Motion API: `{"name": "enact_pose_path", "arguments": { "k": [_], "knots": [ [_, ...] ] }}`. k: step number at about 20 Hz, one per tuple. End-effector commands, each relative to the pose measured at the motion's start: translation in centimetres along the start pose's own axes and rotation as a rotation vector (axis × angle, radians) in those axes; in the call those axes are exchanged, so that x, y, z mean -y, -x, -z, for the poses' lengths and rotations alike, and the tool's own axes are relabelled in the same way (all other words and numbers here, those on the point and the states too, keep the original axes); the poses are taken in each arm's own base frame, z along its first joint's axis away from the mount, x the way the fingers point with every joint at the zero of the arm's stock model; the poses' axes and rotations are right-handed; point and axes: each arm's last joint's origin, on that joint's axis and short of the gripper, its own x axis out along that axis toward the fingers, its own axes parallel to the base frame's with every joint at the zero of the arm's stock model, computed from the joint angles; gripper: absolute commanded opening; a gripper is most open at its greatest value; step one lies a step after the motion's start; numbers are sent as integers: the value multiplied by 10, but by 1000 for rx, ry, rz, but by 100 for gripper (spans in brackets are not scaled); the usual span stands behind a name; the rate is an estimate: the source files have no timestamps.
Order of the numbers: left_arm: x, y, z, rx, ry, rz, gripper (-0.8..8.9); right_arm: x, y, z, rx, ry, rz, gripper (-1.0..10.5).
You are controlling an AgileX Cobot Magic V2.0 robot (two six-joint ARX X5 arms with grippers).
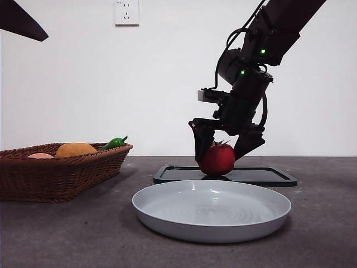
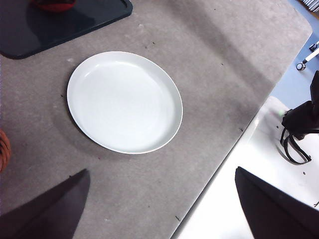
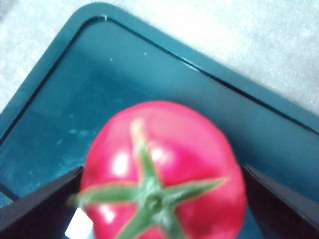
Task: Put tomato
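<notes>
White plate (image 1: 212, 210) empty; tomato (image 1: 217, 159) seemingly on dark tray (image 1: 273, 176), between right gripper (image 1: 221, 151) jaws.

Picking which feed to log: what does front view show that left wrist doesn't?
Front only: the wicker basket holding fruit and a green pepper, plus the right tool straddling the tomato. Left wrist only: both jaws of the left tool, open above the table's edge. Both: the white plate and the dark tray.

right pincer (image 1: 222, 149): lowered, jaws apart, one each side | left pincer (image 2: 159, 211): raised, jaws apart
</notes>
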Motion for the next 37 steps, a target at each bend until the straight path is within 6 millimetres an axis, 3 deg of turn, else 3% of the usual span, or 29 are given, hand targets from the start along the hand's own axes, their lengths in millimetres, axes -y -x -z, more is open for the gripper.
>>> {"name": "enact_pose_path", "arguments": {
  "k": [1,5,9,13,19,25,30,34,37],
  "knots": [
    [2,1,-4,10,-15,8,464,-2,1,-8,17,13,-1,541],
    [2,1,-4,11,-15,8,464,-5,41,-23,44,12,4,549],
    [2,1,-4,11,-16,8,464,-11,111,-30,77,9,11,550],
    [2,1,-4,14,-17,8,464,-24,188,-20,70,8,8,549],
    [2,1,-4,15,-19,8,464,-39,253,17,106,19,-47,549],
    [2,1,-4,17,-24,8,464,-59,286,95,204,71,-101,547],
    [2,1,-4,17,-24,8,464,-71,293,157,253,105,-194,525],
    [2,1,-4,17,-23,8,464,-74,294,193,272,114,-222,525],
    [2,1,-4,17,-23,8,464,-74,299,207,306,127,-237,524]
  ]
}}
